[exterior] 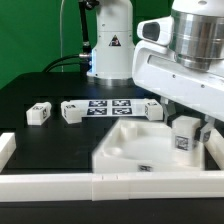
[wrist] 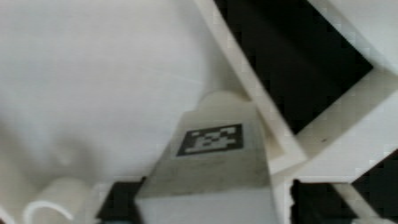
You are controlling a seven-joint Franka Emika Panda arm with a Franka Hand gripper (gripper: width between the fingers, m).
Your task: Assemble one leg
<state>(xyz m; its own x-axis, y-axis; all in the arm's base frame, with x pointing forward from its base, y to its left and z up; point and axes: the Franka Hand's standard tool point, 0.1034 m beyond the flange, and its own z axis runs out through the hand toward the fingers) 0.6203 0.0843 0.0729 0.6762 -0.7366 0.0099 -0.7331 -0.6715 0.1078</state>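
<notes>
My gripper [exterior: 186,128] is opening around a leg [exterior: 184,139], a stubby white block with a black-and-white marker. The leg stands upright in the corner of the large white panel [exterior: 130,148] at the exterior view's right. In the wrist view the leg [wrist: 215,140] fills the gap between the jaws of the gripper [wrist: 210,206], with the panel [wrist: 89,90] behind it. Three more legs lie on the black table: two at the exterior view's left [exterior: 38,113] [exterior: 73,111] and one behind the panel [exterior: 152,109].
The marker board [exterior: 108,106] lies flat on the table between the loose legs. A low white wall [exterior: 60,183] runs along the front edge, with side pieces at both ends. The robot base [exterior: 108,45] stands at the back.
</notes>
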